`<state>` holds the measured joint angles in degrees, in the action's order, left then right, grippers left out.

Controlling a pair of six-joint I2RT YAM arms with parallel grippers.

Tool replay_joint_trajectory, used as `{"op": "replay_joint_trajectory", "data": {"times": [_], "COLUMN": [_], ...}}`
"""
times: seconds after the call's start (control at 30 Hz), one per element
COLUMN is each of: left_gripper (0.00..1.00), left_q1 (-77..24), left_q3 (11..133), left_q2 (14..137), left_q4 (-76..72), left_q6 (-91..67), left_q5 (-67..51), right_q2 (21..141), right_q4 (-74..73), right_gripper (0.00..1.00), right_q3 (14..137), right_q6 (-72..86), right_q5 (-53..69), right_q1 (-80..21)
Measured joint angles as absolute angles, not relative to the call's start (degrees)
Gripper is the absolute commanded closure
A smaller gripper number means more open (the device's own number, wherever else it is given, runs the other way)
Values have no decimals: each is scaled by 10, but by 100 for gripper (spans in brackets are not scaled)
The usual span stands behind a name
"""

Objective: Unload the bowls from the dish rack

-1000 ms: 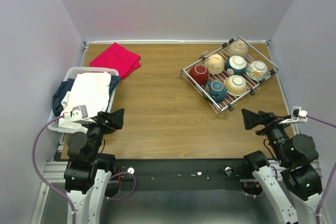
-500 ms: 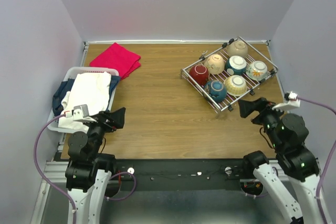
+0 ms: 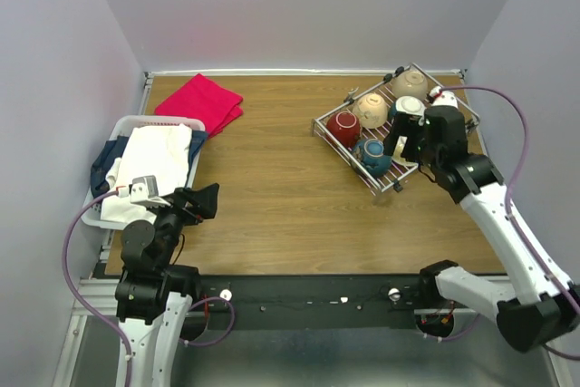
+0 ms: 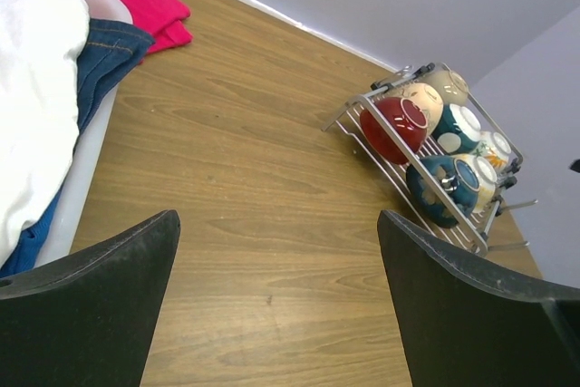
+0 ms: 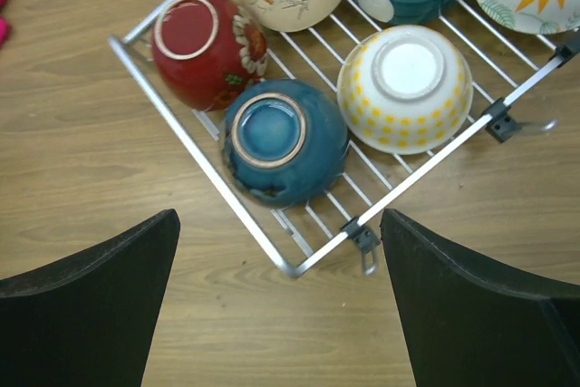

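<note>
While the left gripper (image 3: 201, 200) rests at the near left, jaws apart and empty, you have the right gripper (image 5: 281, 314) hovering, fingers spread and holding nothing, over the near corner of the dish rack (image 5: 201, 156) at the far right. The bowls (image 5: 405, 88) lie in the rack, so unloading has not started. Next, descend onto the inverted teal-blue bowl (image 5: 283, 140) and close across it.

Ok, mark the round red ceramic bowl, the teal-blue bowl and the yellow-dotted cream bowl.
round red ceramic bowl (image 5: 199, 41): right wrist view, upturned base.
teal-blue ceramic bowl (image 5: 279, 137): right wrist view, upturned base.
yellow-dotted cream bowl (image 5: 408, 74): right wrist view, white base.
</note>
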<state>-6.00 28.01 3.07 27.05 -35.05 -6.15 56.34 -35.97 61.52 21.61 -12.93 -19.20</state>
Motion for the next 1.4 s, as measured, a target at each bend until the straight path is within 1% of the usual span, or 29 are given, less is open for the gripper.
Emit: {"op": "replay_joint_trajectory", "data": {"times": [0.37, 0.7, 1.2, 1.4], "left_gripper": [1, 1, 1, 1], "left_q1": [-86, -94, -94, -94], "left_q3": [272, 272, 272, 272], "left_q2": [17, 23, 60, 65], "left_q4": [265, 263, 263, 263], "left_q6": [-349, -349, -349, -349], "left_q5": [-63, -60, -60, -60], "right_q2": [797, 918, 932, 941], "right_q4": [-366, -376, -370, -325], "right_gripper": [0, 0, 0, 0], "right_q3": [726, 776, 776, 785], "right_q6": [128, 113, 85, 11], "right_q5": [-254, -306, -307, -291], "right_q1": [-192, -185, -161, -157]}}
